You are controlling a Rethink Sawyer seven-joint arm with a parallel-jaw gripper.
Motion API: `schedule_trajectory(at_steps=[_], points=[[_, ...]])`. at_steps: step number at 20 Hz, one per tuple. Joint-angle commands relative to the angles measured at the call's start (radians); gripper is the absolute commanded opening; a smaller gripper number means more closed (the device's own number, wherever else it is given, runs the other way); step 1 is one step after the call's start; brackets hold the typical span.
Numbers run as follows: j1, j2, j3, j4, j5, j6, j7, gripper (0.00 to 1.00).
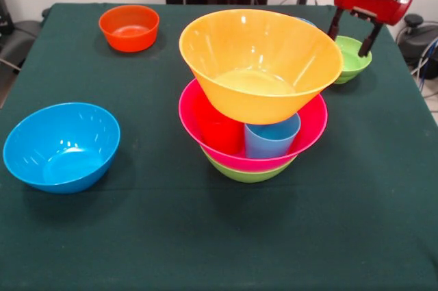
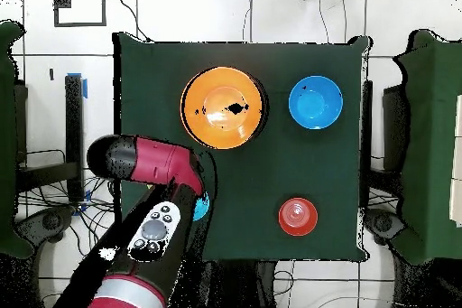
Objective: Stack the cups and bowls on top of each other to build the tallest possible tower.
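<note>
The tower stands mid-table: a medium green bowl (image 1: 246, 172) at the bottom and the large pink bowl (image 1: 306, 130) in it. The pink bowl holds the red cup (image 1: 220, 131) and the light blue cup (image 1: 272, 140). The large yellow-orange bowl (image 1: 260, 65) (image 2: 224, 107) rests on the cups. My gripper (image 1: 352, 39) is open at the small green bowl (image 1: 352, 64), far right, with its fingers spread about the bowl's width. I cannot tell whether they touch it. The yellow cup is hidden.
A medium blue bowl (image 1: 61, 146) (image 2: 315, 103) sits at the near left of the front view. A small orange bowl (image 1: 129, 27) (image 2: 298, 217) sits at the far left. An edge of a small blue bowl (image 1: 306, 22) (image 2: 200, 205) shows behind the tower. The arm (image 2: 149, 162) covers the table corner (image 2: 135, 51) side.
</note>
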Motion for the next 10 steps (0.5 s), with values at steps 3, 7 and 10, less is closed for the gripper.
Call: schedule_trajectory(at_steps=[3,7,10], points=[[-0.038,0.029,0.195,0.095,-0.006,-0.085,0.107,1.00],[-0.038,0.014,0.193,0.099,-0.020,-0.060,0.106,1.00],[-0.032,0.001,0.180,0.095,-0.026,-0.025,0.110,1.00]])
